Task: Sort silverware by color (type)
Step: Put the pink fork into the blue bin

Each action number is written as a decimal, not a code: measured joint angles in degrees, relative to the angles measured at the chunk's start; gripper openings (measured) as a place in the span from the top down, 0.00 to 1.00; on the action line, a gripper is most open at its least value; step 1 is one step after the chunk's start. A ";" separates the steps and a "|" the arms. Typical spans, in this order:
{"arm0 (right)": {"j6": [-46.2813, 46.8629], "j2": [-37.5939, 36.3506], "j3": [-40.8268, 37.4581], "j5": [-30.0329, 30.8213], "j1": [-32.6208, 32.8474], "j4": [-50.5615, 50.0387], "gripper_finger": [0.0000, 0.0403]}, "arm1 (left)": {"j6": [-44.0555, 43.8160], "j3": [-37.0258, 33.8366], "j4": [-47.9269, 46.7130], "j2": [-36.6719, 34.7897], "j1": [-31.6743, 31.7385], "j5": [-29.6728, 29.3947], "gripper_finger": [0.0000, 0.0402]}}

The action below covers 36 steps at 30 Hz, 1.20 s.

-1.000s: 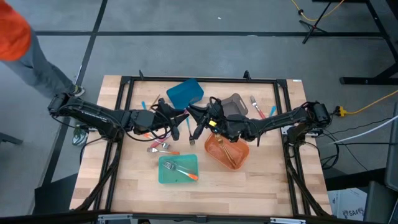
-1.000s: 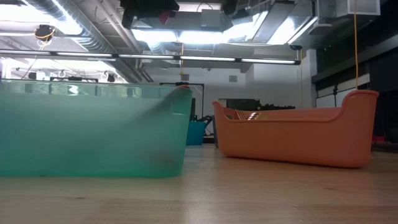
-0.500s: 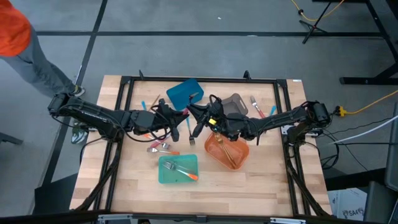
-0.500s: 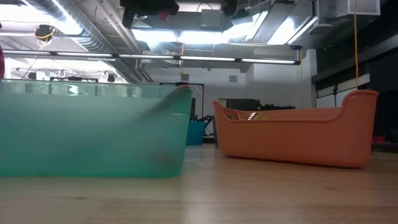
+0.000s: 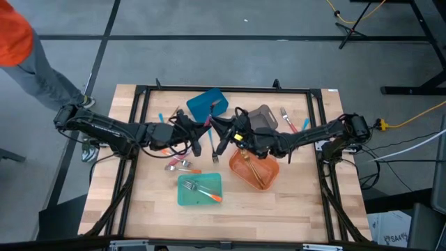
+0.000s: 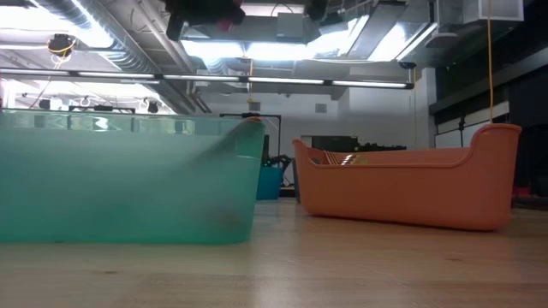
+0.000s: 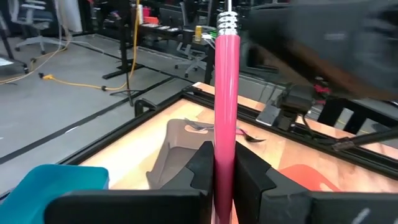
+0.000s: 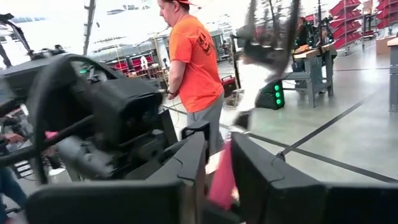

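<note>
Above the table's middle my two grippers meet tip to tip. My left gripper (image 5: 208, 128) is shut on a pink-handled utensil (image 7: 226, 93), whose silver ribbed collar (image 7: 227, 22) shows at the handle's far end; its head shows over the blue bin. My right gripper (image 8: 219, 168) faces it from the right. Its fingers stand apart on either side of the same pink handle (image 8: 221, 177), with a narrow gap showing. Loose silverware lies at the left (image 5: 178, 165) and far right (image 5: 289, 120) of the table. My left gripper pinches the pink handle between its two fingers, low on the handle (image 7: 225, 158), away from the collar end. The fingers come about level from the table's left and lie across the handle. The utensil is lifted clear of the table.
Four bins stand around the grippers: blue (image 5: 207, 103) and grey (image 5: 263, 117) at the far side, orange (image 5: 254, 169) and teal (image 5: 199, 189) nearer, the teal one holding an orange-handled fork. A fork (image 5: 214, 157) shows just below the grippers. A person in orange stands off the far-left corner.
</note>
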 joint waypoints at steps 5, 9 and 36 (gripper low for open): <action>-0.49 0.00 0.00 0.15 0.04 -0.03 0.74 | 0.12 0.00 -0.08 0.00 -0.09 0.19 0.94; -5.16 -0.72 0.00 0.50 0.11 -2.63 0.71 | 0.22 0.00 -0.06 0.00 -0.07 0.34 0.94; 7.52 -13.97 -0.02 -0.45 0.04 -65.09 0.71 | 0.53 0.00 -6.34 5.35 27.52 19.02 0.94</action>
